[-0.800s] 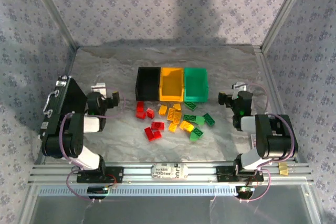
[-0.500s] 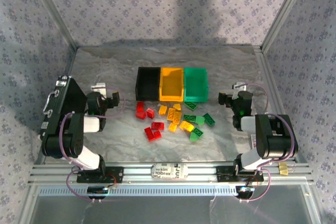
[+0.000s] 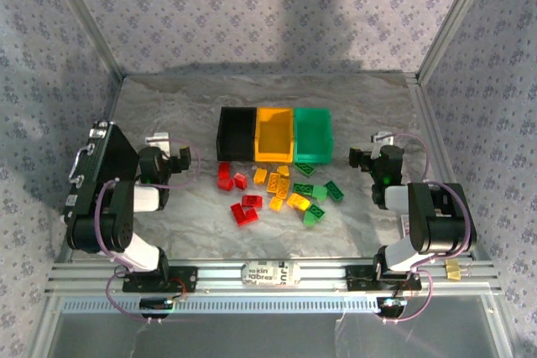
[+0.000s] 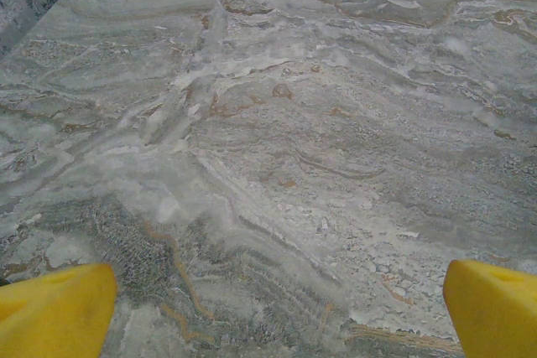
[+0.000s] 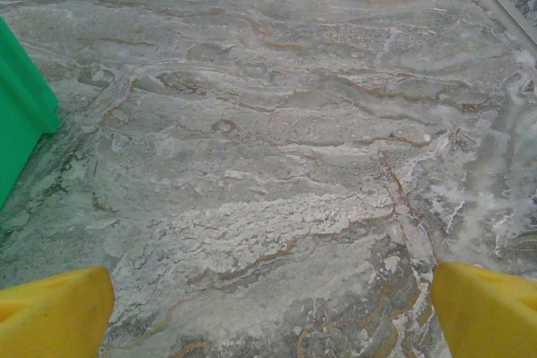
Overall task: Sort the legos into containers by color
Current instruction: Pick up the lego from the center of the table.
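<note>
Red legos (image 3: 237, 195), yellow-orange legos (image 3: 281, 189) and green legos (image 3: 320, 194) lie scattered on the marble table in front of three bins in a row: black bin (image 3: 236, 134), yellow-orange bin (image 3: 274, 135), green bin (image 3: 313, 135). My left gripper (image 3: 181, 159) rests left of the pile and my right gripper (image 3: 359, 158) right of it, both folded back near their bases. In the wrist views each gripper (image 4: 277, 303) (image 5: 273, 308) stands open, yellow fingertips (image 4: 54, 308) (image 5: 487, 308) wide apart over bare marble. A corner of the green bin (image 5: 21, 115) shows at the left of the right wrist view.
A large black case with a metal handle (image 3: 92, 175) stands beside the left arm. An aluminium rail (image 3: 268, 274) runs along the near edge. Patterned walls enclose the table on three sides. Bare marble lies behind the bins.
</note>
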Controlling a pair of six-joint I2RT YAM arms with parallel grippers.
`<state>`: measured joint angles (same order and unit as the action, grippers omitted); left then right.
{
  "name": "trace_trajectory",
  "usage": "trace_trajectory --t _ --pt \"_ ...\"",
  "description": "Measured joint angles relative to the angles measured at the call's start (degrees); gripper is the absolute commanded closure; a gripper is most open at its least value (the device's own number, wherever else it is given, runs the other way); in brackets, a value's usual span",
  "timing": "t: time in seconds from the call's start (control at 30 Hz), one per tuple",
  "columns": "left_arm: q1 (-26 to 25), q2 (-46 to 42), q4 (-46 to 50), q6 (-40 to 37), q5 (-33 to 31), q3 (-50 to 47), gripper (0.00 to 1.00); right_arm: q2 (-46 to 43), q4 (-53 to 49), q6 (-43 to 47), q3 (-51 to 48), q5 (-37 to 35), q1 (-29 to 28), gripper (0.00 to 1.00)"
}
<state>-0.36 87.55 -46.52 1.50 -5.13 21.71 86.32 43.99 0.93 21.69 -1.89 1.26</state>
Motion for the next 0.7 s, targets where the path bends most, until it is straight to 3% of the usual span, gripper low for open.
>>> trace_trajectory --t 0.7 --pt "1.07 0.0 0.0 0.04 0.22 0.02 0.0 0.0 0.0 0.0 0.0 0.0 0.02 0.01"
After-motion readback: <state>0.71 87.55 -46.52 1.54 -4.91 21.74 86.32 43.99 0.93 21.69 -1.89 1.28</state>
